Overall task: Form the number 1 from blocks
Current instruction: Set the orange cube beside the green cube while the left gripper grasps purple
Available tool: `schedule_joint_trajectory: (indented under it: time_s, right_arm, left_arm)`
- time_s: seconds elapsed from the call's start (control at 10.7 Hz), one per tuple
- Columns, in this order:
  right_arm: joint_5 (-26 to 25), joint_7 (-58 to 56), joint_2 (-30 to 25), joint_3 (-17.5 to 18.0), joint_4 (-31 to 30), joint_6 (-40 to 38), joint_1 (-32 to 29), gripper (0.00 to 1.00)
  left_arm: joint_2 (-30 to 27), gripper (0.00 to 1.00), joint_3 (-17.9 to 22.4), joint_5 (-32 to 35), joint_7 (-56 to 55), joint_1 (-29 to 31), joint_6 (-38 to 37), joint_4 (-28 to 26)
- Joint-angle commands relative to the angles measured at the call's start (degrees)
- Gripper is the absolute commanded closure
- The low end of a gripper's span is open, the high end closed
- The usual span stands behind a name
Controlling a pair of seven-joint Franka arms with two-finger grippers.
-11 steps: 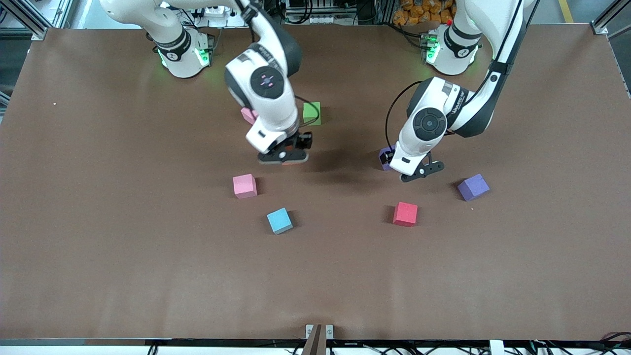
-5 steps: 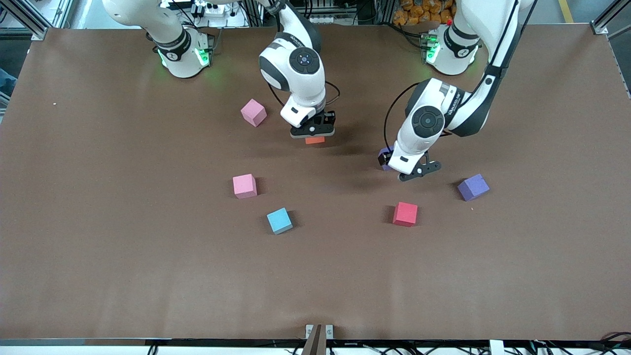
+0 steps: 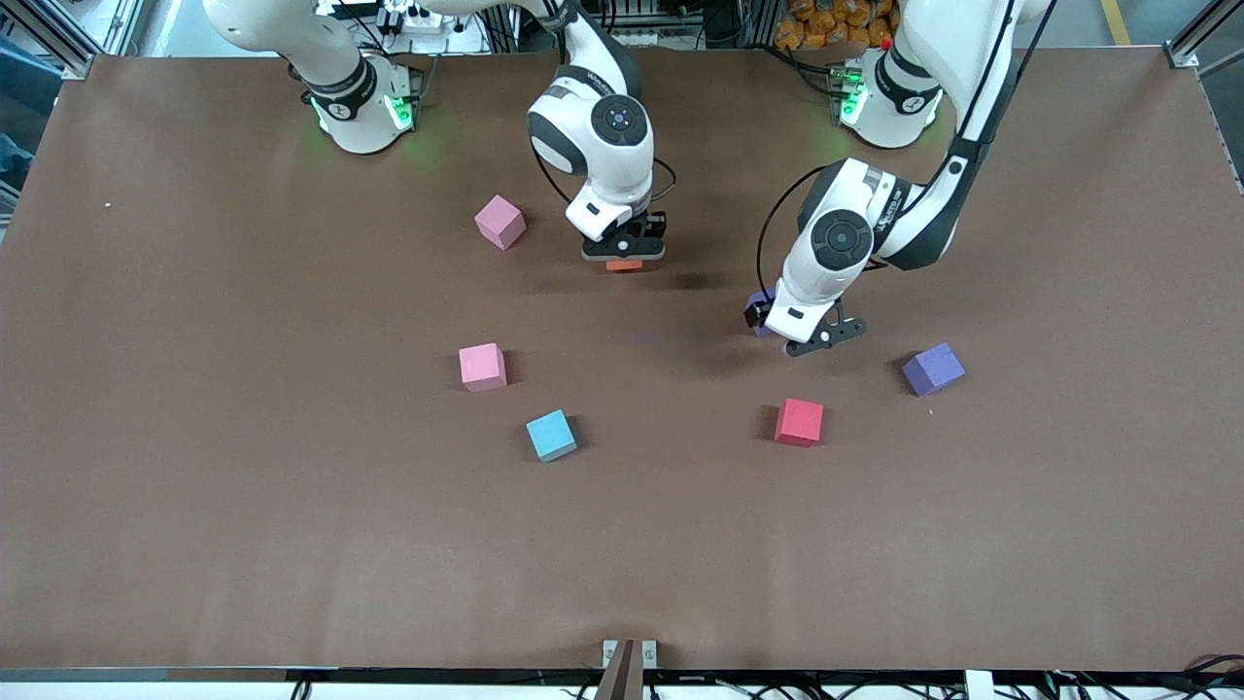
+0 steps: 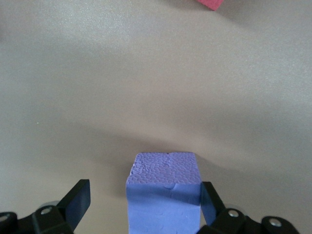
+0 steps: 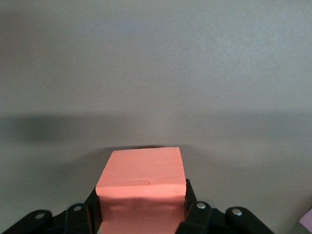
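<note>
The brown table (image 3: 194, 506) filled the front view, my two bases standing along its upper edge. My right gripper (image 3: 624, 255) hung over the table's middle strip near the bases, its fingers (image 5: 191, 204) pressed against both sides of the orange block (image 3: 624, 264); the right wrist view showed that block (image 5: 142, 187) clamped between them, with bare table below. My left gripper (image 3: 792, 331) was low toward my left arm's end of the table, with a purple block (image 3: 757, 313) between its fingers. In the left wrist view one finger (image 4: 210, 204) touched that purple block (image 4: 164, 192) while the other finger (image 4: 78, 202) stood apart from it, so the pincer was spread and not yet pinching.

The remaining blocks lay apart on the table. One pink block (image 3: 500, 222) sat beside my right gripper, toward my right arm's end. The second pink block (image 3: 482, 367) lay nearer the front camera, and the light blue block (image 3: 551, 435) nearer still. The red block (image 3: 799, 422) and the second purple block (image 3: 933, 368) lay near my left gripper. No green block could be seen.
</note>
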Motion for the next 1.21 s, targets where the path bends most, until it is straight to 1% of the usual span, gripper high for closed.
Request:
schedule_joint_trajectory:
  time_s: [0.0, 0.19, 0.37, 0.47, 0.56, 0.75, 0.84, 0.93, 1.12]
  right_arm:
    - [0.39, 1.04, 0.06, 0.23, -1.74, 0.91, -0.42, 0.39]
    - [0.3, 1.04, 0.24, 0.23, -2.18, 1.0, -0.59, 0.39]
    - [0.3, 1.04, 0.42, 0.23, -2.27, 1.08, -0.59, 0.39]
    - [0.3, 1.04, 0.59, 0.23, -2.18, 1.43, -0.51, 0.23]
    - [0.3, 1.04, 0.51, 0.23, -2.18, 1.26, -0.59, 0.0]
    - [0.3, 1.04, -1.15, 0.23, -2.27, 0.74, -1.12, 0.0]
    - [0.3, 0.87, -3.43, 0.31, -2.97, -0.05, -2.08, 0.0]
    - [0.3, 0.43, -6.15, 0.31, -4.45, -0.49, -3.31, 0.0]
    - [0.22, 0.07, -11.6, 0.93, -8.58, -0.76, -7.95, 0.0]
  left_arm:
    - [-0.5, 0.0, -0.61, -2.25, 0.95, 0.62, 0.53, 0.24]
    - [-0.67, 0.0, -0.7, -2.88, 1.13, 0.62, 0.53, 0.77]
    - [0.28, 0.0, -0.61, -2.88, 1.21, 0.45, 0.88, 0.77]
    - [0.64, 0.0, -0.61, -2.88, 1.21, 0.36, 1.06, 0.68]
    - [1.25, 0.0, -0.7, -2.88, 1.13, 0.19, 1.15, 0.68]
    - [2.57, 0.0, -0.61, -4.54, 1.13, -1.13, 2.29, 0.59]
    - [2.84, 0.0, -0.61, -4.72, 1.13, -1.4, 2.38, 0.5]
    - [2.84, 0.14, -0.61, -4.73, 1.21, -1.4, 2.64, 0.24]
    - [2.58, 0.81, -0.87, -4.64, 1.21, -1.66, 2.73, 0.41]
